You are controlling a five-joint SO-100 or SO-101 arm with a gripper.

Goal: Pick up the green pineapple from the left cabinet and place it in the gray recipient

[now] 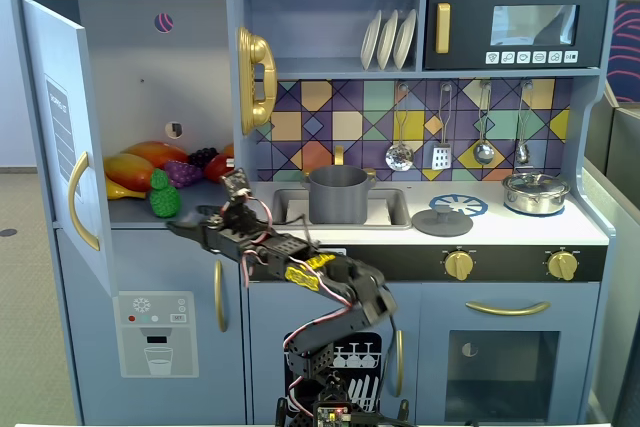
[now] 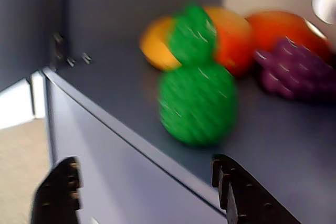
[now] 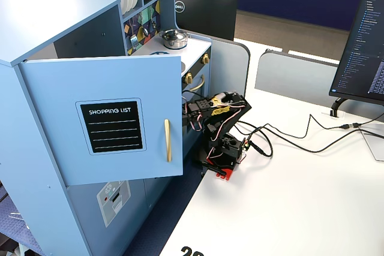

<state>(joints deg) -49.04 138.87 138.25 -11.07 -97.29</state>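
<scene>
The green pineapple [image 1: 164, 198] stands upright near the front edge of the open left cabinet's shelf [image 1: 135, 213]. The cabinet door [image 1: 58, 127] is swung wide open. In the wrist view the pineapple [image 2: 197, 103] is blurred and sits just above and between my jaws. My gripper [image 2: 147, 184] is open and empty, just below and in front of the shelf edge, a little short of the pineapple. In a fixed view the gripper [image 1: 188, 228] reaches left towards the shelf front. The gray recipient [image 1: 338, 194] stands in the sink to the right.
Behind the pineapple lie an orange-yellow mango [image 2: 157, 43], another orange fruit [image 2: 233, 38] and purple grapes [image 2: 294, 69]. A flat gray lid [image 1: 442, 219] and a shiny silver pot [image 1: 535, 192] sit on the counter. From the side, the open door [image 3: 102, 118] hides the gripper; cables [image 3: 288, 139] trail over the white table.
</scene>
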